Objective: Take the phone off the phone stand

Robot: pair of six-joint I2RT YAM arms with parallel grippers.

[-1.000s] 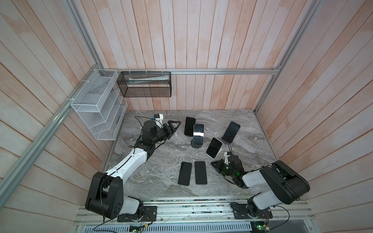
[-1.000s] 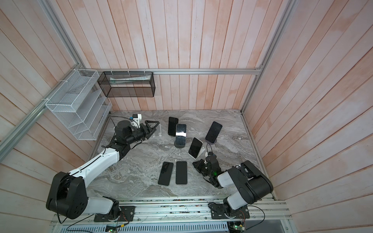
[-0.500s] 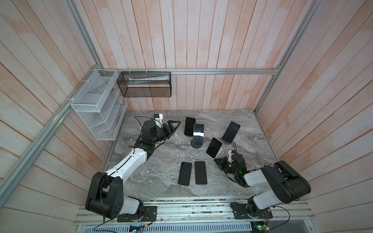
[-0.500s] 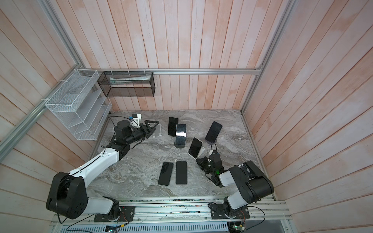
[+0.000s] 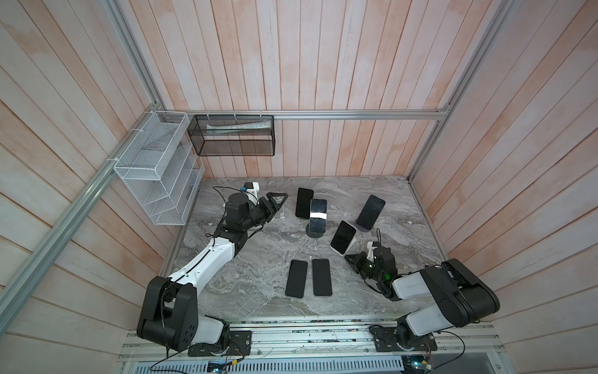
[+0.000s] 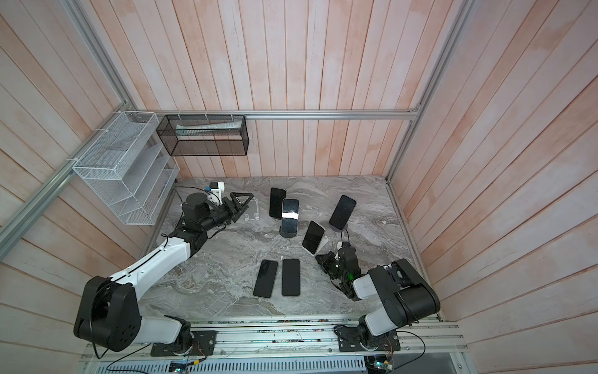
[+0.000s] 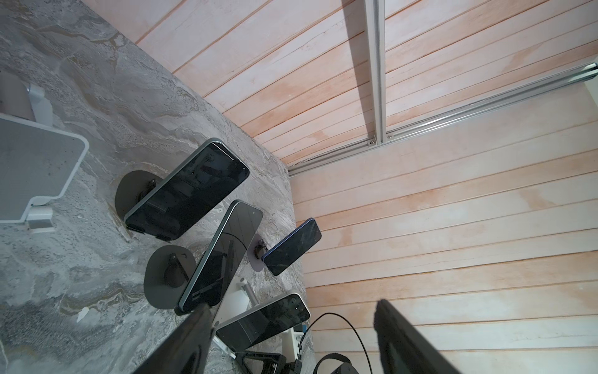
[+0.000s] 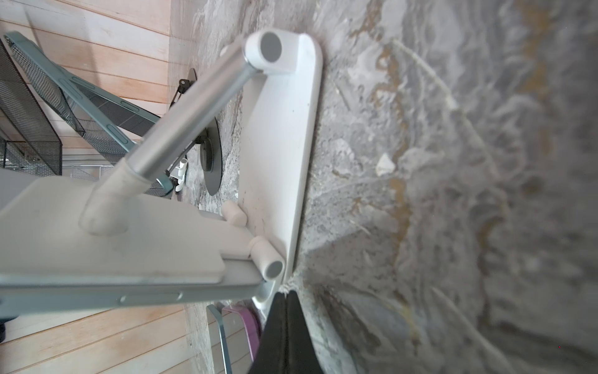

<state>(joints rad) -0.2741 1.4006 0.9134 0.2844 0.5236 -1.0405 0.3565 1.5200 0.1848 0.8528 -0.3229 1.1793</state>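
Phone (image 5: 343, 238) is resting tilted on its white stand (image 8: 278, 145); the right hand (image 8: 286, 296), closed on nothing, is nosing at the base, probably steadying it; the left hand (image 5: 277, 200) is hovering, jaws parted, empty.

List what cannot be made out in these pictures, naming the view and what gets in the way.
- Right wrist view: the phone on the white stand shows only its edge; the stand's plate hides its screen.
- Left wrist view: the empty stand is cut off by the picture edge.
- In both top views: the contents of the black mesh basket are too small to name.
- Right wrist view: the table past the right gripper is blurred.
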